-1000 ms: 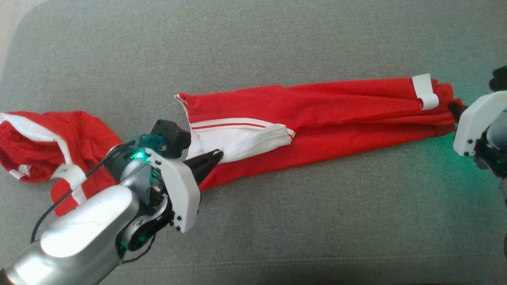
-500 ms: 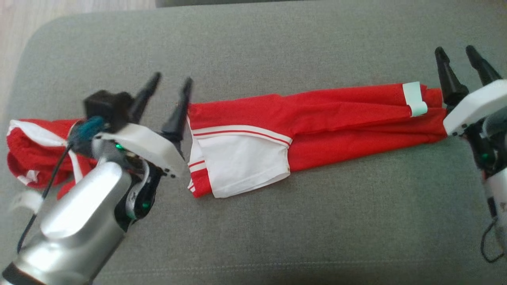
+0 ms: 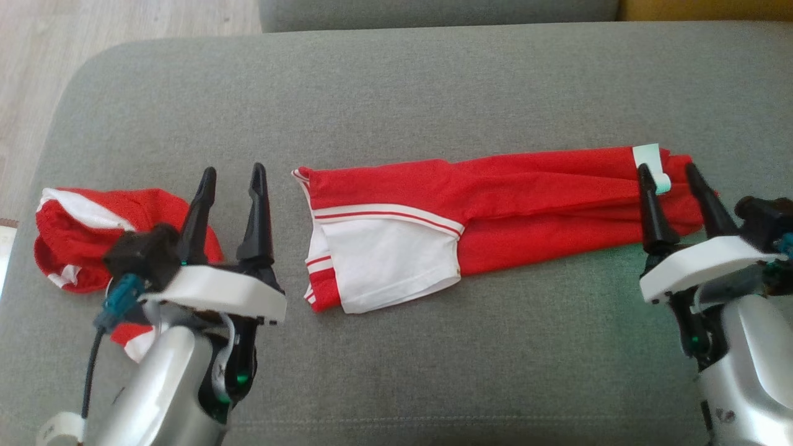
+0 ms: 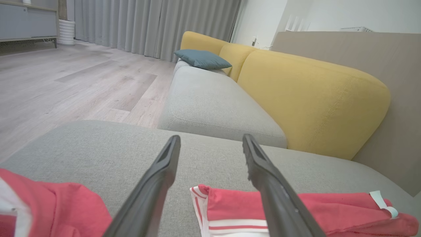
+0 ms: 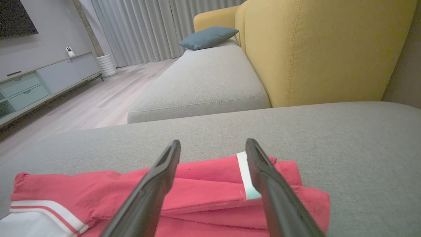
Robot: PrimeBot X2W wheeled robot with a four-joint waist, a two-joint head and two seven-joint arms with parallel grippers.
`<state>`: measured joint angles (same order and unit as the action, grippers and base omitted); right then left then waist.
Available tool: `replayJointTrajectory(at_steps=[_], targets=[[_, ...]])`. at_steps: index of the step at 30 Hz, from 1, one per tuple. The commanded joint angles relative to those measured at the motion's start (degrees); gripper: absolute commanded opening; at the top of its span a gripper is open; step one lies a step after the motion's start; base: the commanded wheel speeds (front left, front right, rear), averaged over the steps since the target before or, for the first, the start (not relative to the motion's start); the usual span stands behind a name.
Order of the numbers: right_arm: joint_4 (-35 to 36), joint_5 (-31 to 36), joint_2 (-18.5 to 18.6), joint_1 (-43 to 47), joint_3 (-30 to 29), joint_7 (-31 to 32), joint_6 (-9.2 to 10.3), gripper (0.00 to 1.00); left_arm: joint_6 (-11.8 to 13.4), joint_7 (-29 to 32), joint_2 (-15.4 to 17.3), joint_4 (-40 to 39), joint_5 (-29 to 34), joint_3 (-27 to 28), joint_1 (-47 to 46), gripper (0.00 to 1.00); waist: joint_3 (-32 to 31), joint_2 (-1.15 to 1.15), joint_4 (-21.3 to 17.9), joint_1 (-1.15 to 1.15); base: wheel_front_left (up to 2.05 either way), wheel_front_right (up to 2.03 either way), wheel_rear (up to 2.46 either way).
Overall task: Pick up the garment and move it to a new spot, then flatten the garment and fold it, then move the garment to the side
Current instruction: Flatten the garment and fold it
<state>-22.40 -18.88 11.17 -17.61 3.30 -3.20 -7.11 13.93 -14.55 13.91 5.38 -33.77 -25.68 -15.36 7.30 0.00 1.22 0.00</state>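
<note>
The garment [image 3: 533, 204] is red with a white, red-striped panel at its left end. It lies on the grey cushion [image 3: 396, 93] folded into a long strip, with a pale tag near its right end. My left gripper [image 3: 233, 170] stands open just left of the strip's left end, apart from it. Over the right end my right gripper [image 3: 667, 168] is open too, nothing between its fingers. The left wrist view shows the left gripper [image 4: 211, 138] above bare cushion. In the right wrist view the right gripper [image 5: 213, 142] straddles the garment [image 5: 204, 187] near its tag.
A second red and white garment [image 3: 80, 229] lies crumpled at the cushion's left end, partly behind my left wrist. Wooden floor [image 3: 37, 93] runs past the left edge. Beyond are another grey seat [image 4: 210, 102], a yellow sofa back [image 4: 312, 98] and a blue pillow [image 5: 210, 37].
Both grippers were shut on the garment's ends a second ago; they have opened, let go and drawn back. The white panel now lies flat. The head camera has also shifted.
</note>
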Motion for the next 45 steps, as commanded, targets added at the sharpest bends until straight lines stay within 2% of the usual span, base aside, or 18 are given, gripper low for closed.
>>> replayJointTrajectory(at_steps=[1, 5, 9, 16, 20, 24, 31, 32, 33, 40, 45], targets=[[2.40, 0.83, 0.06, -1.57, -0.15, -0.41, -0.37, 1.00, -1.27, -0.43, 0.33, -2.11, 1.84, 3.27, -2.03, 1.00, 0.25, 0.00, 0.19, 0.00, 0.00, 0.00, 0.00], [2.03, 2.80, -0.84, -2.12, -2.84, 0.12, -0.37, 1.00, -4.20, -0.44, -1.67, -1.45, 4.74, 5.38, -1.36, 1.00, 1.38, 0.00, 0.74, 0.00, 0.00, 0.00, 0.00], [-0.83, 5.12, -2.76, -4.58, -9.87, 2.04, -0.37, 1.00, -6.66, -0.44, -3.22, -0.53, 6.60, 6.86, -1.64, 1.00, 3.28, 0.00, 1.29, 0.00, 0.00, 0.00, 0.00], [-8.67, 10.58, -5.95, -11.13, -22.89, 9.95, -0.37, 1.00, -10.02, -0.44, -5.57, 1.19, 9.15, 8.08, -3.01, 1.00, 7.22, 0.00, 2.69, 0.00, 0.00, 0.00, 0.00], [-12.20, 13.83, -6.53, -13.56, -27.59, 13.71, -0.37, 1.00, -11.37, -0.44, -6.61, 1.99, 10.18, 9.03, -3.89, 1.00, 8.90, 0.00, 3.39, 0.00, 0.00, 0.00, 0.00], [-14.04, 15.76, -6.85, -14.95, -29.58, 15.98, -0.37, 1.00, -12.45, -0.44, -7.20, 2.63, 11.02, 10.21, -4.53, 1.00, 10.17, 0.00, 3.69, 0.00, 0.00, 0.00, 0.00], [-14.20, 15.35, -7.30, -15.45, -28.93, 19.31, -0.37, 1.00, -13.53, -0.44, -7.94, 2.97, 11.93, 13.20, -5.53, 1.00, 11.72, 0.00, 3.08, 0.00, 0.00, 0.00, 0.00], [-14.03, 14.89, -7.36, -15.46, -28.86, 19.68, -0.37, 0.64, -13.66, -0.44, -8.04, 3.00, 12.09, 13.55, -5.69, 1.00, 11.82, 0.00, 2.97, 0.00, 0.00, 0.00, 0.00], [-13.81, 14.43, -7.41, -15.45, -28.82, 19.96, -0.37, 0.00, -13.80, -0.44, -8.13, 3.04, 12.26, 13.87, -5.84, 1.00, 11.91, 0.00, 2.86, 0.00, 0.00, 0.00, 0.00], [-12.17, 13.95, -6.27, -14.88, -31.06, 19.97, -0.37, 0.00, -14.58, -0.44, -8.60, 3.24, 13.20, 15.33, -6.39, 1.00, 11.75, 0.00, 2.34, 0.00, 0.00, 0.00, 0.00], [-10.01, 21.26, -4.12, -14.79, -39.20, 17.64, -0.37, 0.00, -15.15, -0.45, -8.91, 3.39, 13.89, 16.11, -6.17, 1.00, 11.13, 0.00, 2.08, 0.00, 0.00, 0.00, 0.00]])
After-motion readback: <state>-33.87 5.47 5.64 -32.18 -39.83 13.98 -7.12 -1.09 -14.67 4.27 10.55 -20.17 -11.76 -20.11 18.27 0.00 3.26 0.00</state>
